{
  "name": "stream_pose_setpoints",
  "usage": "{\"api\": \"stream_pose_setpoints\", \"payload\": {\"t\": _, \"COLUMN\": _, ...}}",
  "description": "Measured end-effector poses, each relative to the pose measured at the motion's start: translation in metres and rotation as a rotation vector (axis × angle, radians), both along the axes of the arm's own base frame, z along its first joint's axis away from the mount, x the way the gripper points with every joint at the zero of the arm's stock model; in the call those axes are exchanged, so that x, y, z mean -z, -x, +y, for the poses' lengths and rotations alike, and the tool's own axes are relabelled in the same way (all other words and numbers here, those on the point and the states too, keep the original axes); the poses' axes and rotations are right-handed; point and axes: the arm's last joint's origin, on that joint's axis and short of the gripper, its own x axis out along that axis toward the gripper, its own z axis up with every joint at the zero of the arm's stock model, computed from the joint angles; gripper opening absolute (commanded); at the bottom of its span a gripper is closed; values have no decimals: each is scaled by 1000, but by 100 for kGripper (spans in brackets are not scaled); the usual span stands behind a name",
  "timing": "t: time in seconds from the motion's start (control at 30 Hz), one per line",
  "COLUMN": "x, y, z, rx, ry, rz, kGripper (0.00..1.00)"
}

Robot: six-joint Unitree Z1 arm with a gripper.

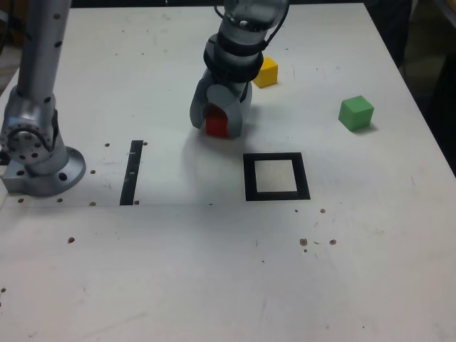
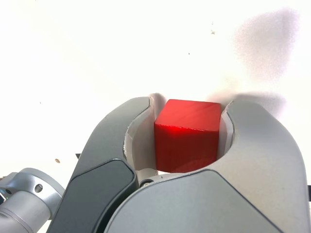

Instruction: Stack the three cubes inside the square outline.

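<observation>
White table [image 1: 214, 285] fills the exterior view, speckled with small dark marks. Grey arm base [image 1: 32, 153] sits at nine o'clock, and the arm reaches across to the hand [image 1: 217, 125] just above centre, pointing down at the table. Its two grey jaws are narrowed onto the red cube [image 2: 187, 141], pressed against opposite sides of it in the wrist view. Black square outline [image 1: 276, 177] lies at about four o'clock from the hand, apart from it. A narrow black strip [image 1: 132, 172] lies at eight o'clock. The green cube [image 1: 355, 112] rests at three o'clock, well apart; the yellow cube [image 1: 267, 72] sits at one o'clock, near the wrist.
</observation>
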Motion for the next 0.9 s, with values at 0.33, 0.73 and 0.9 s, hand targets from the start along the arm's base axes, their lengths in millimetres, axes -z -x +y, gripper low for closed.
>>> {"api": "stream_pose_setpoints", "payload": {"t": 0.33, "x": -35, "y": 6, "z": -35, "rx": -30, "ry": 41, "rz": -66, "kGripper": 21}}
{"api": "stream_pose_setpoints", "payload": {"t": 0.73, "x": -37, "y": -31, "z": -102, "rx": 7, "ry": 103, "rz": -79, "kGripper": 21}}
{"api": "stream_pose_setpoints", "payload": {"t": 0.9, "x": -27, "y": -44, "z": -104, "rx": -28, "ry": 101, "rz": -74, "kGripper": 21}}
